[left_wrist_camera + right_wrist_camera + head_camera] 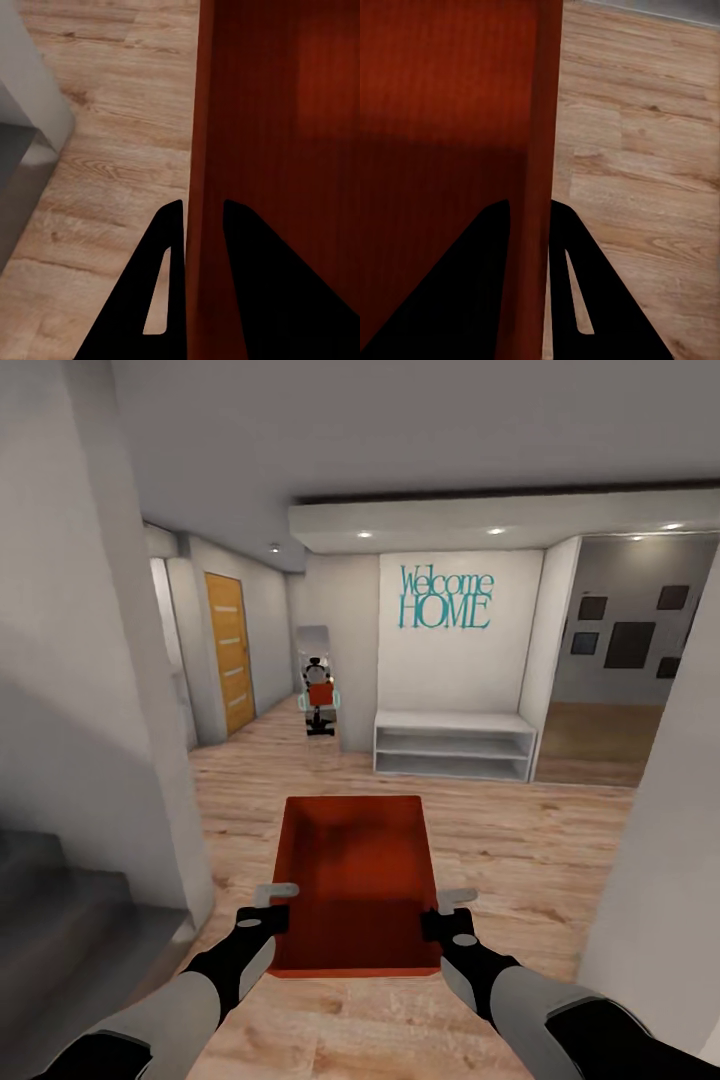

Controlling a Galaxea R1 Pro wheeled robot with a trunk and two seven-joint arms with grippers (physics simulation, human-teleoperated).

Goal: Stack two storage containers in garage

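One orange-red rectangular plastic bin point(355, 875) hangs above the light wood-plank floor point(520, 840), in front of the white low shelf bench point(455, 745). The left gripper point(275, 905) and right gripper point(445, 912) each clamp a side wall. The wrist views show a finger point(169, 285) outside and one inside each wall point(536, 187); the head view alone shows a mirror point(318, 680) left of the bench, reflecting the robot

Teal "Welcome HOME" lettering point(446, 598), on white wall panel point(460, 690)

Home hallway: "Welcome HOME" sign point(445, 598)
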